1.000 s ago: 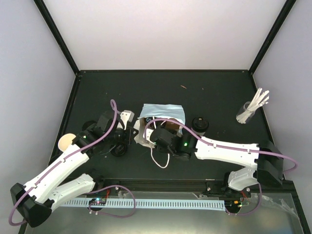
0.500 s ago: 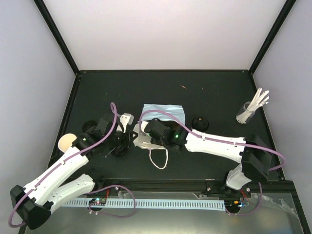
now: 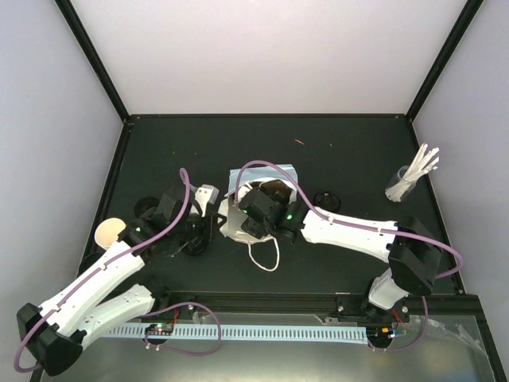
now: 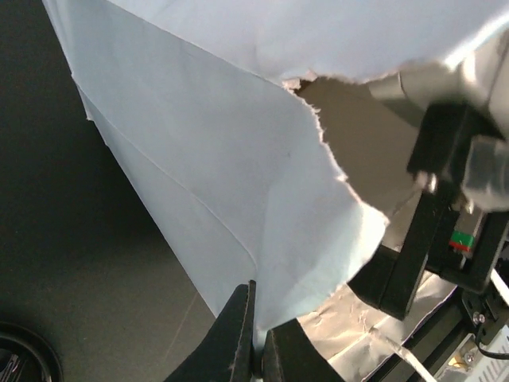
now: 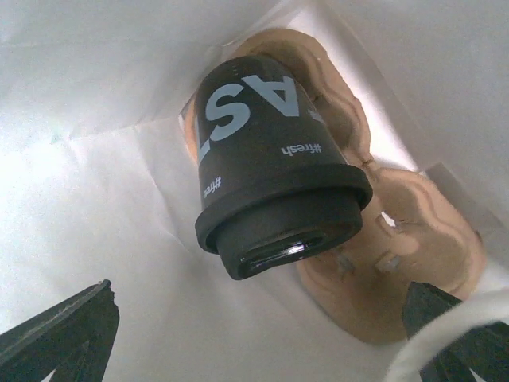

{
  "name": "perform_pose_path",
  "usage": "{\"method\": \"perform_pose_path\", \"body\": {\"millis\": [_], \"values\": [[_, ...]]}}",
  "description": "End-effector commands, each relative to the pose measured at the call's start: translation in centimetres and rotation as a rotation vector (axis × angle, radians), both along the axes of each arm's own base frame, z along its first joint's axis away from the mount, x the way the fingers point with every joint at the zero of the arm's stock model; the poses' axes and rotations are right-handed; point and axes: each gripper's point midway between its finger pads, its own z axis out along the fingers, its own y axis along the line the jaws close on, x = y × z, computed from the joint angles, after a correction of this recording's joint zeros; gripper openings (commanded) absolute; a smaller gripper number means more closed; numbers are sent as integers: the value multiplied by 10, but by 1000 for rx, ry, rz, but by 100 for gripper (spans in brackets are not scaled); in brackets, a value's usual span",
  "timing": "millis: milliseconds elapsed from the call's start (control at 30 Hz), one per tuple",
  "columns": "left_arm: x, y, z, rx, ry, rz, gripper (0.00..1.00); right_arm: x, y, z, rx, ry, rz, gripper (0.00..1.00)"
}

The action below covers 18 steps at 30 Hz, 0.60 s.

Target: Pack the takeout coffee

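Your inventory: left gripper [image 4: 256,338] — fingers pressed together, pinching a torn edge of the light-blue paper bag [image 4: 199,159], which lies at the middle of the dark table [image 3: 334,151] with one white cord handle [image 3: 264,256] looped on the surface in front of it. Right gripper [image 5: 254,338] — reaching into the bag's mouth, fingers spread wide at either side of its view, with nothing between them. Inside the bag you have a dark paper cup [image 5: 270,135] with pale lettering, capped by a black round plastic lid [image 5: 286,223], tilted with the lid toward the camera and resting on the brown moulded-pulp cup carrier [image 5: 413,239]. Outside the bag you have a second black lid [image 3: 326,199] just to its right, a cream round cup [image 3: 107,232] near the table's left edge, and a clear glass of white sticks [image 3: 402,187] far right.
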Motion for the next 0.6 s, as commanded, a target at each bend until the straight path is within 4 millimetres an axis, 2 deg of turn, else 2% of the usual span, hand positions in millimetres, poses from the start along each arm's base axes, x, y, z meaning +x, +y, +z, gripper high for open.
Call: {"method": "perform_pose_path", "body": {"millis": [0, 233, 433, 567], "values": [[-8, -5, -3, -25, 32, -32, 2, 18, 2, -4, 128, 25, -133, 100], [-10, -6, -6, -33, 42, -37, 2, 22, 12, -9, 246, 70, -135, 100], [-12, -9, -10, -52, 56, -43, 2, 31, 8, -16, 449, 179, -248, 100], [-13, -11, -13, -56, 66, -51, 1, 24, 11, -13, 564, 214, -216, 100]]}}
